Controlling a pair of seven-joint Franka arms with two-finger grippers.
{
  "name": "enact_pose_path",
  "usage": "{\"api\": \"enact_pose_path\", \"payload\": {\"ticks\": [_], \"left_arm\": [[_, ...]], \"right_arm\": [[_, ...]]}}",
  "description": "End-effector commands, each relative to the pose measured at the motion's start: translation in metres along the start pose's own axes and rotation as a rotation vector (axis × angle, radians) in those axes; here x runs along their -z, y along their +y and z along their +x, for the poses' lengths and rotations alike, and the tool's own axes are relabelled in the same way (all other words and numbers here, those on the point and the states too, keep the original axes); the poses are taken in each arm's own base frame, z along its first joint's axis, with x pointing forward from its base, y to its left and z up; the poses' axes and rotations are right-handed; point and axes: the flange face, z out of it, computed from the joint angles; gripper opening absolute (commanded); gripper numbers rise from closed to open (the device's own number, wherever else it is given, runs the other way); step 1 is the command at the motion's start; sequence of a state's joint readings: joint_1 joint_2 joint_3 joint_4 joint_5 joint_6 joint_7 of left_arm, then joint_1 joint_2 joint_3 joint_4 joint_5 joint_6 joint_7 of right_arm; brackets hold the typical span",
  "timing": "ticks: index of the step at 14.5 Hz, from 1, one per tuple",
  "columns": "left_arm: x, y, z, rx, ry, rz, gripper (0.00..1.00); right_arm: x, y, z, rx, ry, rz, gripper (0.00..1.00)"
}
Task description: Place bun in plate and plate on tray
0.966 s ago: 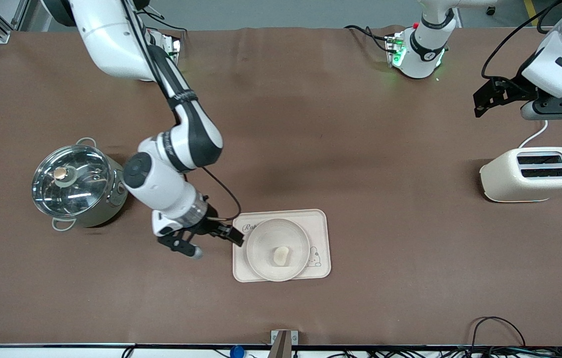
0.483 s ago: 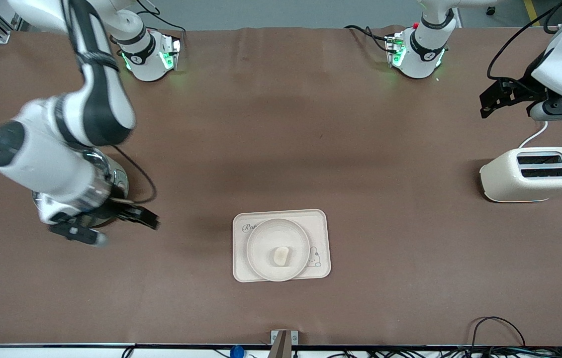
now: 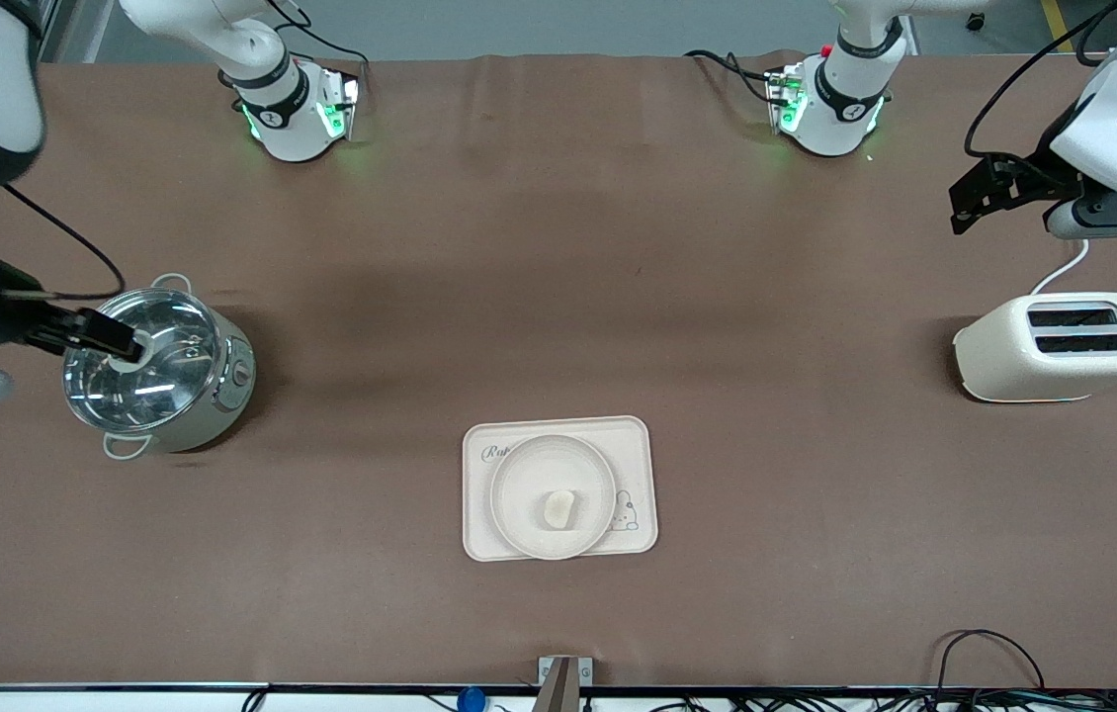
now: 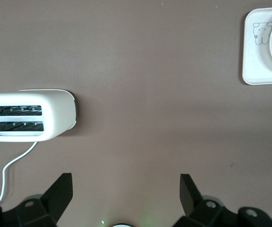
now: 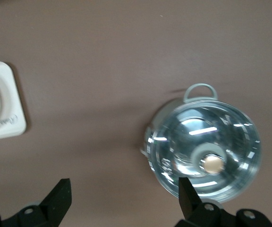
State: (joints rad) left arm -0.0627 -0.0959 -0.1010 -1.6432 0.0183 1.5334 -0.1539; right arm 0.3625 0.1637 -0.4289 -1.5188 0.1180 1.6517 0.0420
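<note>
**Bun in plate, plate on tray; both arms raised clear**

The tray (image 3: 559, 489) is serving as the landmark here, lying on the brown table (image 3: 558, 297) nearer to the front camera than the table's middle. The plate (image 3: 553, 483) is sitting on the tray, covering most of it and leaving the small rabbit drawing showing at the corner toward the left arm's end. The bun (image 3: 558, 508) is lying inside the plate, on the part nearer to the front camera.

The right gripper (image 3: 20, 346) is hanging in the air well apart from the tray, over the edge of the lidded steel pot (image 3: 158, 366), which is standing toward the right arm's end of the table. Its fingers (image 5: 60, 198) are spread wide with nothing between them.

The left gripper (image 3: 998, 198) is waiting in the air well apart from the tray, at the left arm's end of the table, over bare table just beside the cream toaster (image 3: 1058, 346). Its fingers (image 4: 63, 189) are likewise standing apart and carrying nothing. The toaster is resting farther from the front camera than the tray, and its white cord (image 4: 13, 165) is trailing away from it.
</note>
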Motion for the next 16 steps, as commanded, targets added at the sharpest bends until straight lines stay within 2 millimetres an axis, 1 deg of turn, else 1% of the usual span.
{"api": "enact_pose_path", "payload": {"ticks": [1,2,4,7,9,12,16], "left_arm": [[0.006,0.004,0.0,-0.026,0.006,-0.012,1.0],[0.006,0.004,0.0,-0.026,0.006,-0.012,1.0],[0.006,0.005,0.0,-0.029,0.008,-0.012,1.0],[0.007,0.004,0.0,-0.027,0.01,-0.009,1.0],[0.009,0.004,0.001,-0.029,0.016,-0.01,1.0],[0.012,0.005,0.002,-0.026,0.02,-0.014,1.0],[0.012,0.007,-0.001,-0.038,0.005,-0.012,1.0]], "right_arm": [[0.018,0.02,-0.023,0.071,-0.016,-0.031,1.0],[0.029,0.031,-0.029,0.092,-0.008,-0.026,1.0],[0.044,0.041,-0.038,0.109,0.011,-0.021,1.0],[0.063,0.048,-0.054,0.111,0.01,-0.042,1.0],[0.072,0.045,-0.062,0.117,0.011,-0.046,1.0],[0.079,0.043,-0.07,0.12,0.006,-0.047,1.0],[0.077,0.05,-0.073,0.111,-0.017,-0.061,1.0]]}}
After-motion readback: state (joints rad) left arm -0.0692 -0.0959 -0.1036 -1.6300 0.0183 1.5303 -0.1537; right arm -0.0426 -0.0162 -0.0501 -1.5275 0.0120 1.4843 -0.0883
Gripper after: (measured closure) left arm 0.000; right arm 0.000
